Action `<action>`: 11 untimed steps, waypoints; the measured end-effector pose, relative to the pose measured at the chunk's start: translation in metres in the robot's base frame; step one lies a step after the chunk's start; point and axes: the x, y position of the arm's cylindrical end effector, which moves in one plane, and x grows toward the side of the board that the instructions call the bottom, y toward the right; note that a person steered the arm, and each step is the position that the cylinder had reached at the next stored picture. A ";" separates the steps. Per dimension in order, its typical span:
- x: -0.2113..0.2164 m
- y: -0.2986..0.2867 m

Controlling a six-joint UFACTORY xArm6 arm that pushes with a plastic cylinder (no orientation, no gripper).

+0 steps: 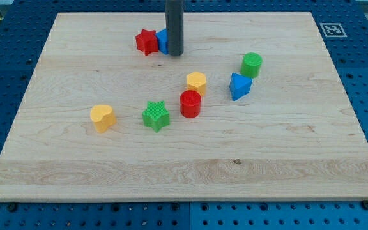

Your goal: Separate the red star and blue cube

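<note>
The red star [146,41] lies near the view's top, left of centre. The blue cube [162,40] touches its right side and is partly hidden behind my rod. My tip [175,54] rests on the board at the blue cube's right edge, on the side away from the star. I cannot tell whether the tip touches the cube.
A yellow hexagon [197,82], a red cylinder [190,103], a green star [156,116] and a yellow heart [102,117] lie mid-board. A green cylinder [252,64] and a blue triangle [239,85] sit to the right. The wooden board [286,166] lies on a blue perforated table.
</note>
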 end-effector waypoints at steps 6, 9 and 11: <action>-0.002 -0.029; -0.039 -0.053; -0.037 -0.054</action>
